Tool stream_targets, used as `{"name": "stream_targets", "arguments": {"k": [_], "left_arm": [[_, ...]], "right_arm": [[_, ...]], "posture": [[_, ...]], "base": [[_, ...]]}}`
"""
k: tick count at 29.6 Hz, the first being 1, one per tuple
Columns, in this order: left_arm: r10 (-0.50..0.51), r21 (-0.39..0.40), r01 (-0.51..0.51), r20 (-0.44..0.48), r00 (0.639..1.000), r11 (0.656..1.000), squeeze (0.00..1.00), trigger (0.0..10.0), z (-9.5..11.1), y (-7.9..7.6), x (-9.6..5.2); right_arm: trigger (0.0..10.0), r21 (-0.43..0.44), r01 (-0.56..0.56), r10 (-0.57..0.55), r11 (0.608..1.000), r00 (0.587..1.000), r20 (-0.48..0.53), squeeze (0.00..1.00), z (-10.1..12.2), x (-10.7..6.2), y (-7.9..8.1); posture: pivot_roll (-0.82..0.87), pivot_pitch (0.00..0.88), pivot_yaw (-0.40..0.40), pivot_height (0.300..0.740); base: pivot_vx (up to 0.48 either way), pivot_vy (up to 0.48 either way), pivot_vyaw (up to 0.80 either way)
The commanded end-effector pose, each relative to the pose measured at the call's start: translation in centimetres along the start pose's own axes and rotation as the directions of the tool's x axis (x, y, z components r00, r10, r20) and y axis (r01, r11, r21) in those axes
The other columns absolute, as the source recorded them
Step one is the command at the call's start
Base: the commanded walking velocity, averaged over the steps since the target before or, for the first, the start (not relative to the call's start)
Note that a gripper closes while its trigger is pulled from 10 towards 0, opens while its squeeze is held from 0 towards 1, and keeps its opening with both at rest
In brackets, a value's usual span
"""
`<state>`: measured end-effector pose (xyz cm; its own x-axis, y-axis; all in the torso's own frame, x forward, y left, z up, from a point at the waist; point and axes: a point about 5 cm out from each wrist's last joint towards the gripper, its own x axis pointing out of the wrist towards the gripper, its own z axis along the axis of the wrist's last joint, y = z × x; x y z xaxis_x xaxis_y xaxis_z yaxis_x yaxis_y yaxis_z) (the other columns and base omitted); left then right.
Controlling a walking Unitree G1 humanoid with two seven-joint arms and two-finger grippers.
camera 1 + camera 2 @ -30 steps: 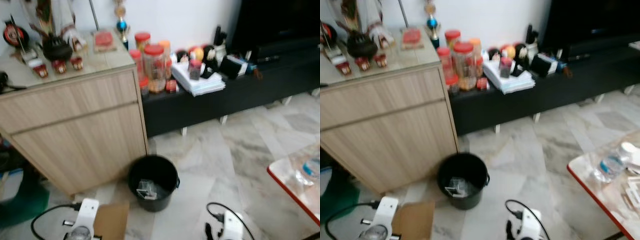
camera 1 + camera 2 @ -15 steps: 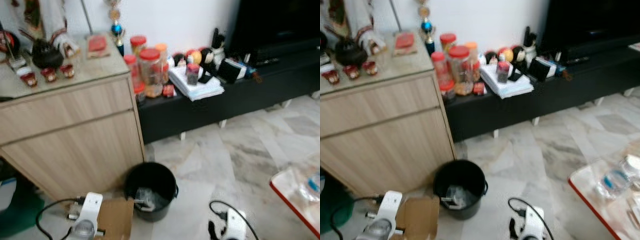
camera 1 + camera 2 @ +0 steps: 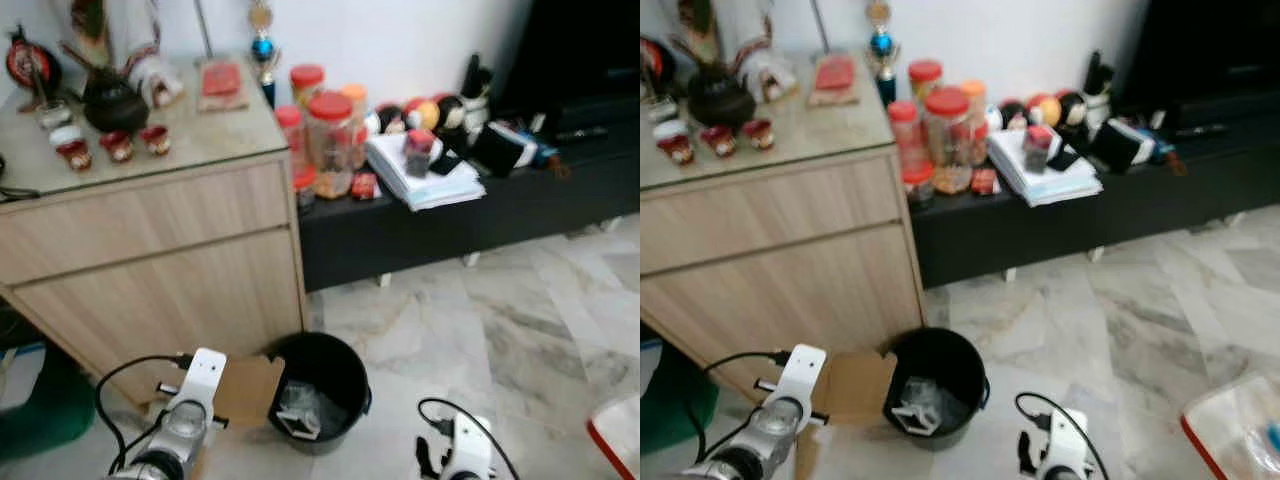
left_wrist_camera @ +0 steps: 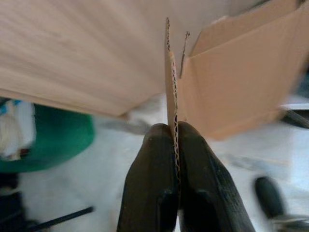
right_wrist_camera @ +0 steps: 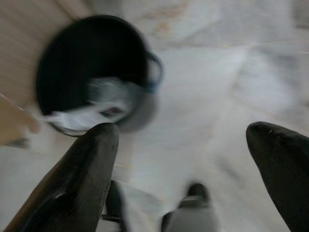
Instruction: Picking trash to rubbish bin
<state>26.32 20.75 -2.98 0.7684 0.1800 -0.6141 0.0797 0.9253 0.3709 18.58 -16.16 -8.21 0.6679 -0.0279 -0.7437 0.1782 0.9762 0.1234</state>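
A black round rubbish bin [image 3: 322, 390] stands on the marble floor in front of the wooden cabinet, with crumpled trash [image 3: 300, 410] inside. My left gripper [image 4: 175, 133] is shut on the edge of a brown cardboard box [image 3: 245, 390], which it holds up against the bin's left rim. In the left wrist view the cardboard box [image 4: 231, 77] stands edge-on between the two black fingers [image 4: 149, 183]. My right gripper [image 5: 183, 159] is open and low over the floor to the right of the bin [image 5: 91, 67]; its white wrist [image 3: 462, 455] shows at the lower edge.
A light wooden cabinet [image 3: 150, 250] with a teapot and cups stands just behind the bin. A low black TV bench [image 3: 470, 210] carries jars, papers and small items. A green object [image 3: 40, 410] lies at the left. A red-edged table corner [image 3: 618, 445] pokes in at right.
The camera has swung and come closer, shifting the scene right. My left arm has brought the cardboard box up to the bin's left rim.
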Motion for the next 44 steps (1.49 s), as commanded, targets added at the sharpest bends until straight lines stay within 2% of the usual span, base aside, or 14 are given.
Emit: {"name": "stream_targets", "arguments": {"k": [1, 4, 8, 12, 14, 15, 17, 24, 28, 33, 44], "left_arm": [[-0.011, 0.010, 0.010, 0.084, 0.996, 1.000, 0.00, 10.0, 2.4, -0.4, 0.3], [-0.027, 0.002, 0.027, 0.153, 0.988, 1.000, 0.00, 10.0, 4.2, -0.6, 0.4], [-0.043, 0.003, 0.044, 0.218, 0.975, 0.999, 0.00, 10.0, 5.9, -0.8, 0.5], [-0.119, 0.018, 0.118, 0.277, 0.953, 0.993, 0.00, 10.0, 7.8, -1.8, 0.4], [-0.188, 0.013, 0.192, 0.298, 0.936, 0.981, 0.00, 10.0, 8.6, -2.9, 0.2], [-0.188, 0.013, 0.192, 0.298, 0.936, 0.981, 0.00, 10.0, 8.6, -2.9, 0.2], [-0.257, 0.010, 0.267, 0.312, 0.915, 0.964, 0.00, 10.0, 9.1, -3.9, 0.0], [-0.345, 0.028, 0.355, 0.323, 0.882, 0.934, 0.00, 10.0, 8.8, -5.5, -0.4], [-0.367, 0.036, 0.376, 0.323, 0.872, 0.926, 0.00, 10.0, 8.7, -5.9, -0.5], [-0.385, 0.054, 0.389, 0.318, 0.866, 0.920, 0.00, 10.0, 8.8, -6.3, -0.6], [-0.399, 0.097, 0.388, 0.312, 0.862, 0.916, 0.00, 10.0, 9.0, -6.7, -0.7]], "right_arm": [[10.0, -0.004, 0.021, -0.021, 1.000, 1.000, 0.010, 0.00, 0.2, -0.1, -1.0], [10.0, -0.042, -0.015, 0.016, 0.999, 1.000, 0.027, 0.00, 0.8, 0.1, -0.5], [10.0, -0.049, -0.041, 0.043, 0.998, 0.998, 0.052, 0.00, 1.6, 0.3, -0.2], [10.0, -0.072, -0.066, 0.072, 0.995, 0.993, 0.091, 0.00, 3.0, 0.6, 0.4], [10.0, -0.078, -0.082, 0.091, 0.994, 0.989, 0.119, 0.00, 3.9, 0.8, 0.8], [10.0, -0.078, -0.082, 0.091, 0.994, 0.989, 0.119, 0.00, 3.9, 0.8, 0.8], [10.0, -0.088, -0.094, 0.106, 0.992, 0.985, 0.139, 0.00, 4.5, 0.9, 1.1], [10.0, -0.131, -0.131, 0.156, 0.983, 0.967, 0.201, 0.00, 6.1, 1.0, 1.9], [10.0, -0.146, -0.167, 0.199, 0.975, 0.950, 0.241, 0.00, 7.2, 1.0, 2.6], [10.0, -0.203, -0.286, 0.334, 0.937, 0.903, 0.269, 0.00, 8.7, 0.9, 4.6], [10.0, -0.211, -0.300, 0.351, 0.931, 0.893, 0.281, 0.00, 8.9, 0.9, 4.8]], "posture": [[-0.09, 0.047, 0.049, 0.740], [-0.09, 0.047, 0.049, 0.740], [-0.10, 0.046, 0.044, 0.740], [-0.10, 0.046, 0.044, 0.740], [-0.11, 0.042, 0.039, 0.740], [-0.11, 0.042, 0.039, 0.740], [-0.12, 0.041, 0.039, 0.740], [-0.12, 0.045, 0.030, 0.740], [-0.12, 0.051, 0.025, 0.740], [-0.13, 0.063, 0.018, 0.740], [-0.14, 0.068, 0.011, 0.740]], "base": [[0.326, 0.000, 0.00], [0.326, 0.000, 0.00], [0.337, 0.000, 0.00], [0.341, 0.000, 0.00], [0.332, 0.000, 0.00], [0.326, 0.000, 0.00], [0.000, 0.000, 0.00], [0.000, 0.000, 0.00], [0.000, 0.000, 0.00], [0.000, 0.000, 0.00], [0.000, 0.000, 0.00]]}}
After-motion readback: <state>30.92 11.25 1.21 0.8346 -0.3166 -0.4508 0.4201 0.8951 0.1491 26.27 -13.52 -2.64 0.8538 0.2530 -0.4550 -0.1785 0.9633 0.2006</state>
